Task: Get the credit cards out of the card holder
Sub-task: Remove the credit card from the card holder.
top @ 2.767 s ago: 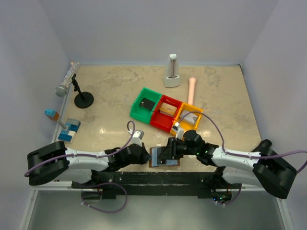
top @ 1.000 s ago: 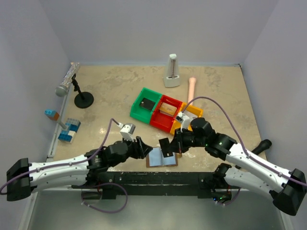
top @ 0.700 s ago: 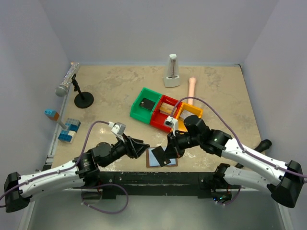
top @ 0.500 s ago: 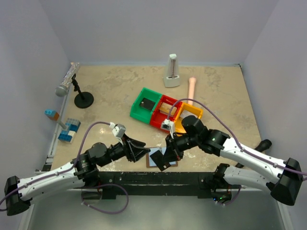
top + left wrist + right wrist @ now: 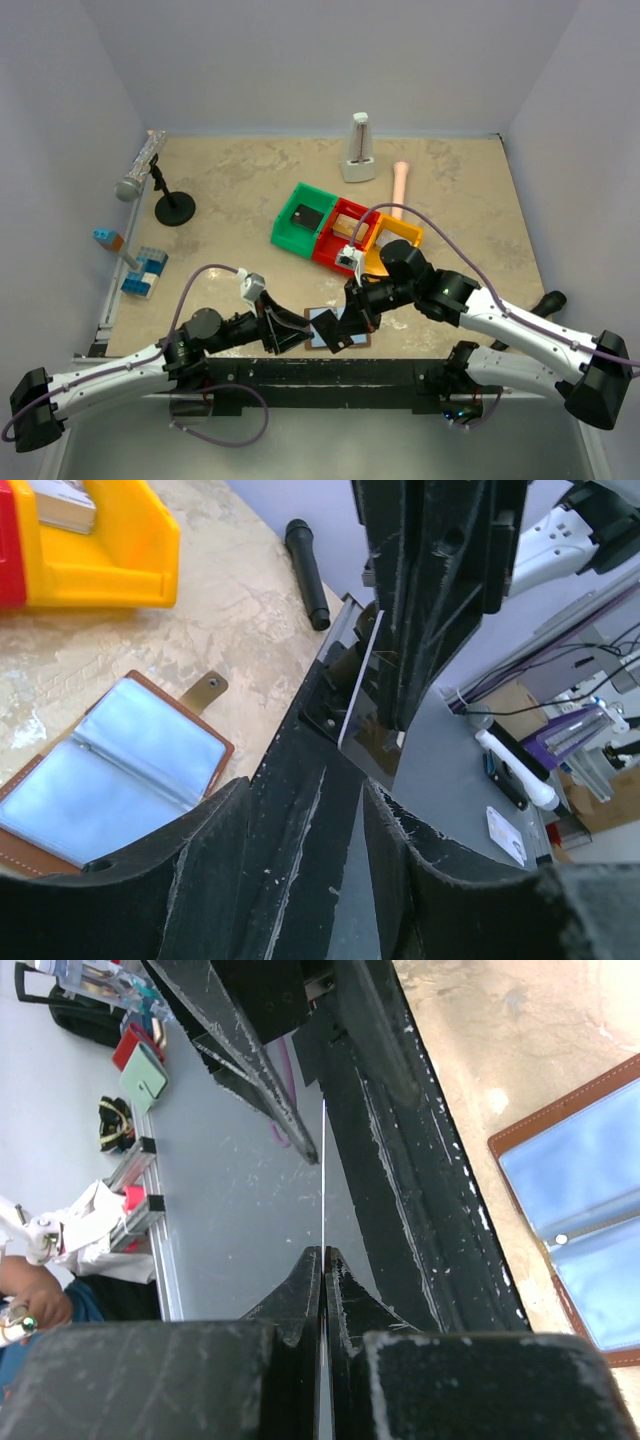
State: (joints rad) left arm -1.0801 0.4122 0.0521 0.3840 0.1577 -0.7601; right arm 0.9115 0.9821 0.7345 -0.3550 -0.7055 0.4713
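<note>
At the left edge of the table stands one microphone (image 5: 138,172) on a round-footed stand; nearer to me lies one cluster of blue and white blocks (image 5: 145,272); my left pincer (image 5: 297,328) hangs well above the table by the near edge, its two fingers spread apart and clamping nothing; one end of a single dark card (image 5: 328,328) reaches into the gap between them, and I cannot tell whether it touches either finger; my right pincer (image 5: 323,1255) is closed tight on that card's other end, and both wrist views show the card edge-on; seen from above, the one card holder (image 5: 120,765) lies beneath the card, flat on the table and opened out, two pale blue panels facing up inside a brown rim, its one brown tab (image 5: 205,691) sticking out from a side; beyond it three bins sit in a touching row, one green (image 5: 283,228), one red (image 5: 330,252), one yellow (image 5: 408,236); farther back stand one white upright object (image 5: 357,150) and one pale pink cylinder (image 5: 400,185).
</note>
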